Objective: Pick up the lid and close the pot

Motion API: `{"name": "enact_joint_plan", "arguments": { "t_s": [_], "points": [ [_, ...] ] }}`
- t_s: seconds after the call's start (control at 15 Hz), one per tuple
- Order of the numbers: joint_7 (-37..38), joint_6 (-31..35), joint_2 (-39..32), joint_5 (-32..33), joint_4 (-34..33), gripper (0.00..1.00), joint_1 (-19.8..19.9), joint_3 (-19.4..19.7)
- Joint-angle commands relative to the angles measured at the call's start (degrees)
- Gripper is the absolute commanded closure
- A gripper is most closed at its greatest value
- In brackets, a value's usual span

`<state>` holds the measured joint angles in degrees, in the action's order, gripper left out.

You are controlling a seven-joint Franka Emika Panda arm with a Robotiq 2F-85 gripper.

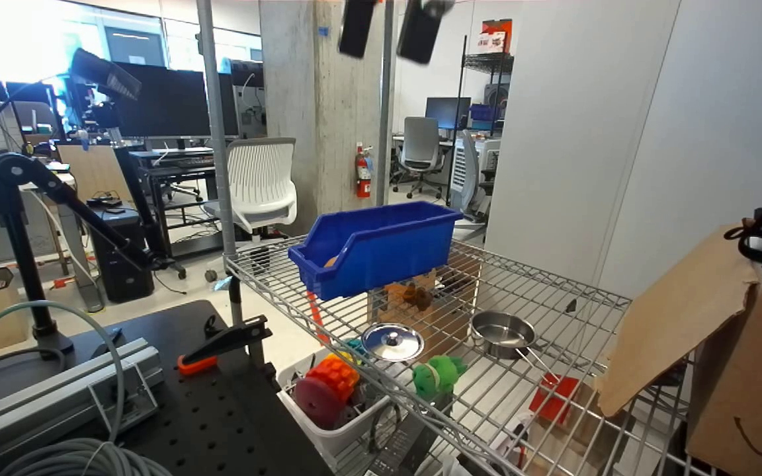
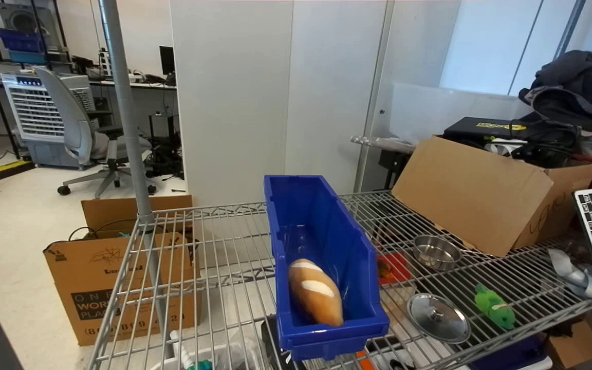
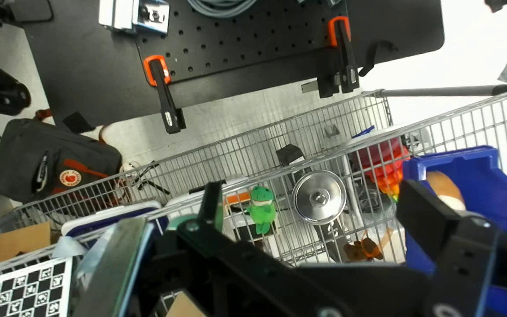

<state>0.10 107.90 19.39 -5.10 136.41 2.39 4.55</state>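
In an exterior view, the lid (image 1: 392, 343) lies knob up on the wire shelf (image 1: 553, 276) at lower centre, apart from the pot (image 1: 497, 346) to its right. A green toy (image 1: 437, 377) lies near the lid's lower right; the blue bin (image 1: 394, 258) stands mid-frame. At the top edge, the gripper (image 1: 383, 55) hangs with fingers apart.

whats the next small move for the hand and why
I'd probably lower the open hand toward the knob of the lid: the lid lies knob up on the wire shelf, apart from the uncovered pot, and the wrist view shows it between the spread jaws.
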Motion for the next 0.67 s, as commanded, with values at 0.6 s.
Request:
{"name": "enact_joint_plan", "arguments": {
  "t_s": [0.6],
  "points": [
    [19.8,37.1,-42.6,13.8,-9.1,0.0,-10.1,-6.6]
  ]
}}
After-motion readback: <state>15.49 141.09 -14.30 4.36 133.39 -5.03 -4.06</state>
